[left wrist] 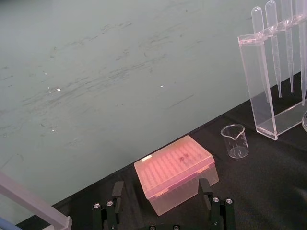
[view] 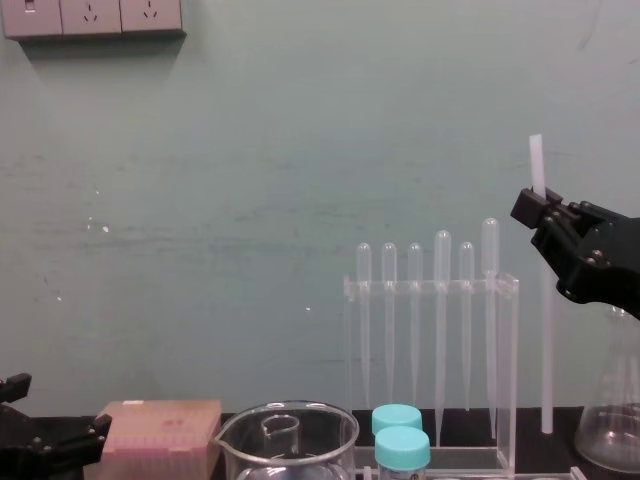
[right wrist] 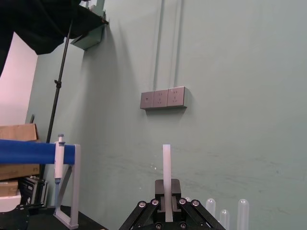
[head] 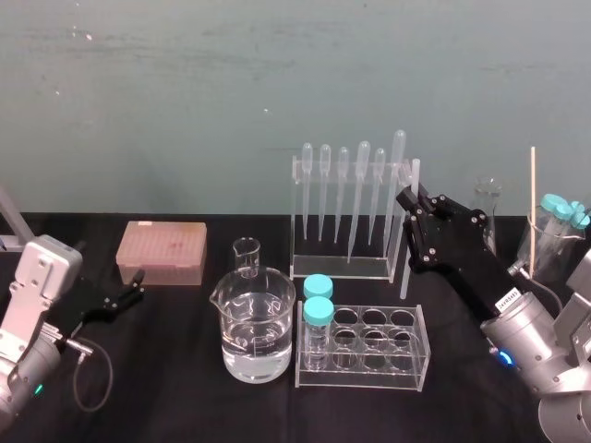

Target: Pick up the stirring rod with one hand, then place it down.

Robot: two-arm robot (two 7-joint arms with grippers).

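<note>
Black-covered table [head: 175, 397] under a pale green wall, crowded with lab glassware. Raised over its right half, black angular right gripper [head: 412, 199], clamped on the long thin translucent-white stirring rod [head: 405, 268]. Seen from the right wrist, fingers pressed flat against the stirring rod [right wrist: 166, 172] on both sides, no gap visible. Held near upright and gripped toward the upper part, with a short top end poking above the fingers. Long lower length hanging down just beside the right end of the clear acrylic pipette rack [head: 340, 266] with its row of bulb-topped pipettes. Lower tip close to the tabletop; cannot tell whether touching or just clear.

Farther out and nearer the robot, clear tube rack [head: 369, 349] with two blue-capped tubes, and large glass beaker [head: 254, 332] part-filled with water. Low at the table's left side, black left gripper [head: 125, 297], fingers spread, holding nothing, near the pink lidded tip box [head: 162, 251].

Judged progress: grasp made with one hand alone, so pick-up done or all but done, depending on that unseen tip. Left to do: setting the rod down on the table and letting go, minding the pipette rack close by.
</note>
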